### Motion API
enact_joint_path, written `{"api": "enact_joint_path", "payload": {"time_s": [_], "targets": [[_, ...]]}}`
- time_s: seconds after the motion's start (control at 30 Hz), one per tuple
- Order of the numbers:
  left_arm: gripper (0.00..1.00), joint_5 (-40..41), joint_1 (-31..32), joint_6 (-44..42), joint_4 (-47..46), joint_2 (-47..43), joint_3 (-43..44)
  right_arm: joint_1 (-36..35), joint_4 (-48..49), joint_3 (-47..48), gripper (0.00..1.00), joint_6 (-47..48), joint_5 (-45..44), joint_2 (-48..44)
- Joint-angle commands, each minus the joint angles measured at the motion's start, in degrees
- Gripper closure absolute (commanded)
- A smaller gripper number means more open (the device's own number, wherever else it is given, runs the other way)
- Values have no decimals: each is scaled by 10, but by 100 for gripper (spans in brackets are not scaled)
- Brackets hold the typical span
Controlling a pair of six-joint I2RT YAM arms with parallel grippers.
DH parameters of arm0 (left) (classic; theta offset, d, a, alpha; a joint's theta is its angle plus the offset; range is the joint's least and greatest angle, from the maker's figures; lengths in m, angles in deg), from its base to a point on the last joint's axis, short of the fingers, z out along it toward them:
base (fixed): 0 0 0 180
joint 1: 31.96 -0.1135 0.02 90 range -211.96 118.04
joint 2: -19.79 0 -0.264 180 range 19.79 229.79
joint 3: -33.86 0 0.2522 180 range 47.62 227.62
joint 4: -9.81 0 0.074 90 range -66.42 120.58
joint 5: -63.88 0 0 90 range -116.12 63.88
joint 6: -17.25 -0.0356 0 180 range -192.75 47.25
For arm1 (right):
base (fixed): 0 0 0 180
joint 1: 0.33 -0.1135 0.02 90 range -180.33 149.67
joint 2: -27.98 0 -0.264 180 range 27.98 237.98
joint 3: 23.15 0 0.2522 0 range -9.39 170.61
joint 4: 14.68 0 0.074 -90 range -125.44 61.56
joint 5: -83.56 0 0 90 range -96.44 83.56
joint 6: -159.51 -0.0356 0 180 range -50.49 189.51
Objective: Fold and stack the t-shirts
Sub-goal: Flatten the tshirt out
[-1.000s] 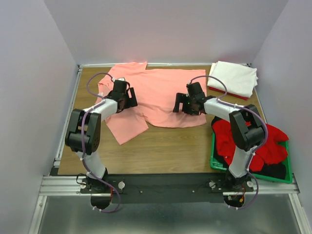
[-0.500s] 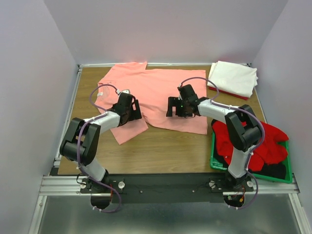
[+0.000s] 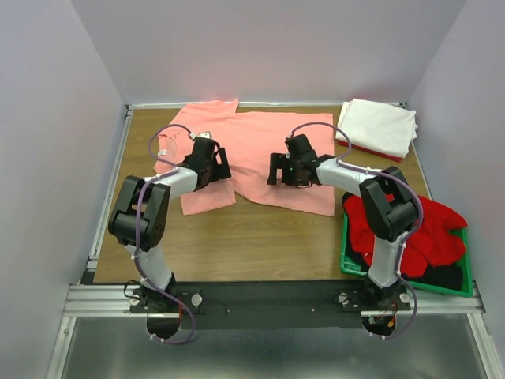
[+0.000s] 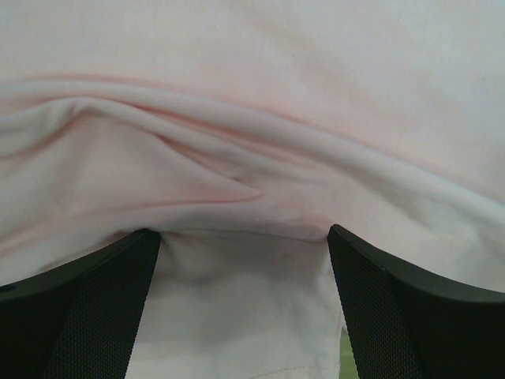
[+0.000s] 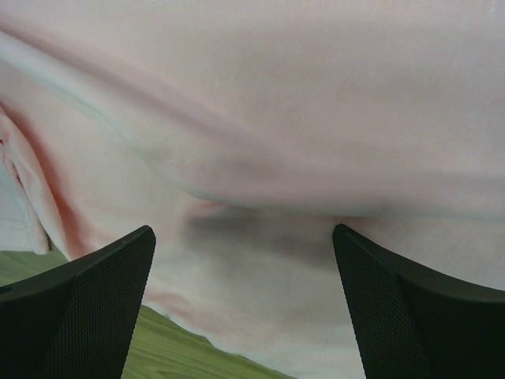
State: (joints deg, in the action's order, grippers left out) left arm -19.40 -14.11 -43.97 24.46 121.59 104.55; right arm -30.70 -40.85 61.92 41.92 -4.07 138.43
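1. The salmon-pink t-shirt lies spread on the surface, left of and beyond the green crate.
2. The left claw sits on the shirt end farthest from the crate. It is wide and holds nothing, and its wrist view shows a ridge of cloth just ahead of the fingers.
3. The right claw is over the hem nearer the crate, also wide and empty.
4. My read is that you're at the pinch before a fold. Lower both claws until the fingers straddle the cloth edge, close on all layers together, then lift evenly.
5. The risk is catching only one layer, or dragging the shirt skewed.
6. The folded white t-shirt beyond the crate looks like the stack target. The red t-shirt waits in the crate.
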Motion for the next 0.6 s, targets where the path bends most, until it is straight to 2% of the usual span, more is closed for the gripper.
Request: {"api": "enact_joint_path", "payload": {"time_s": [0.0,0.13,0.27,0.33,0.43,0.57], "targets": [[5,-16,-4,-18,-5,-3,21,-1,-21,7,0,30,-39,11],[5,9,15,-22,-19,-80,-10,-1,-28,-15,0,48,-42,-55],[5,50,21,12,-10,-183,-90,-1,-44,-43,0,39,-27,-122],[6,65,21,22,2,-207,-114,-1,-50,-49,0,27,-32,-134],[8,118,21,53,18,-249,-169,0,-60,-90,0,2,-51,-158],[8,127,21,92,23,-302,-212,1,-64,-142,0,-27,-105,-201]]}}
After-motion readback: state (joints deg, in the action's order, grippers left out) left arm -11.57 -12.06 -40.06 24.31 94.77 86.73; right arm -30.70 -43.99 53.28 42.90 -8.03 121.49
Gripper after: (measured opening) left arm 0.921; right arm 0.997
